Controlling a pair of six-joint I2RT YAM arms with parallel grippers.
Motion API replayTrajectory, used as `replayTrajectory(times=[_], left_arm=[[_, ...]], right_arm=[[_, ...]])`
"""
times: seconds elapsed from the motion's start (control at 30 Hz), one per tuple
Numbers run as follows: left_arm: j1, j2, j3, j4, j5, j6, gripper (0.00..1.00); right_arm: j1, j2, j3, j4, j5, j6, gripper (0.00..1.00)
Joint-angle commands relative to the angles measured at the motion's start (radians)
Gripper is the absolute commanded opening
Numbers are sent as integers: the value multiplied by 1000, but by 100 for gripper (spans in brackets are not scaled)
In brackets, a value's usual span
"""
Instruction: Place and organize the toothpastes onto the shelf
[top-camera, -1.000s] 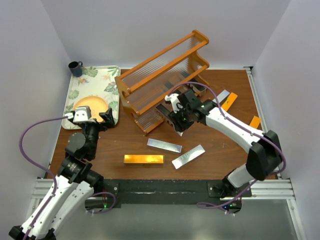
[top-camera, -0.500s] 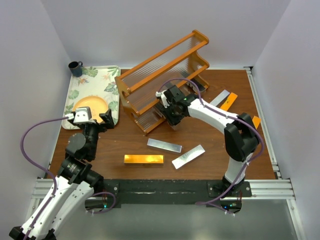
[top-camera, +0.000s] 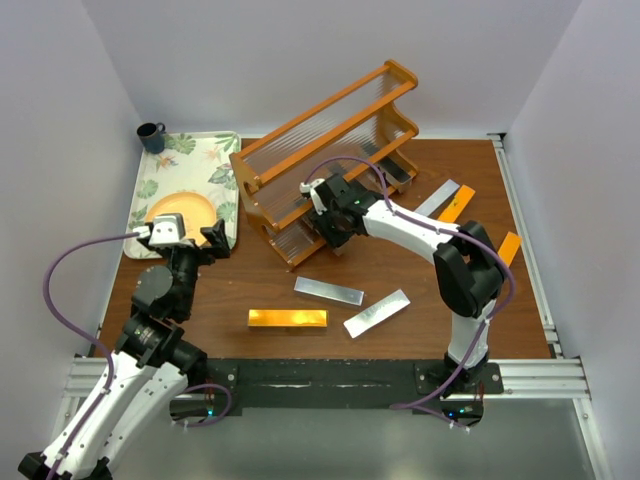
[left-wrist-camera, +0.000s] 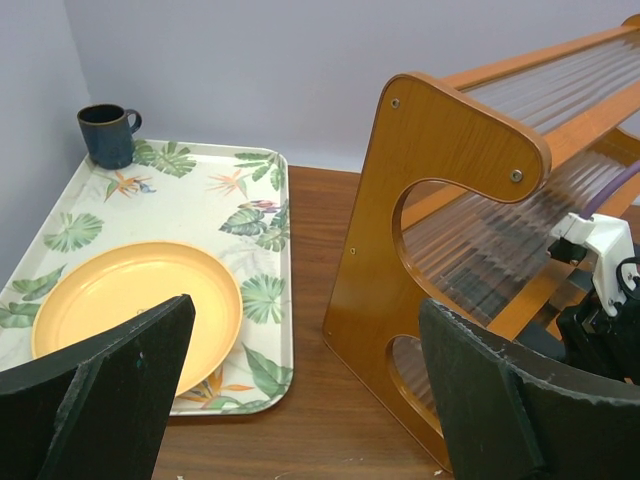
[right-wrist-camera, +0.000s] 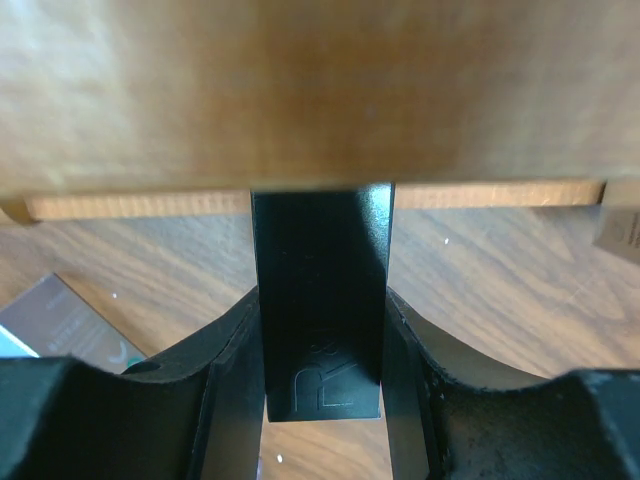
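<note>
**Restocking, lowest tier**

Near centre: orange-gold carton (top-camera: 288, 318) and silver carton (top-camera: 329, 291), loose on bench (top-camera: 230, 285). Left edge: left hand (left-wrist-camera: 305, 335), fingers apart, empty (idle). Farther in: right hand (right-wrist-camera: 322, 312) clamped on dark carton (right-wrist-camera: 322, 230), held end-first to slide into shelf (top-camera: 247, 185), far centre.

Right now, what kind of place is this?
Likely a robot test booth: plain white walls box in a brown wooden table, with a white left robot arm and right robot arm bolted at its edge.
</note>
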Motion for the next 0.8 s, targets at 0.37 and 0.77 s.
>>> replayTrajectory(times=[0.37, 0.77], left_arm=[[3, 15, -4, 14, 25, 22, 100], [3, 18, -4, 14, 36, 22, 100]], right_arm=[[9, -88, -62, 139, 16, 63, 64], [8, -268, -343, 360, -21, 69, 67]])
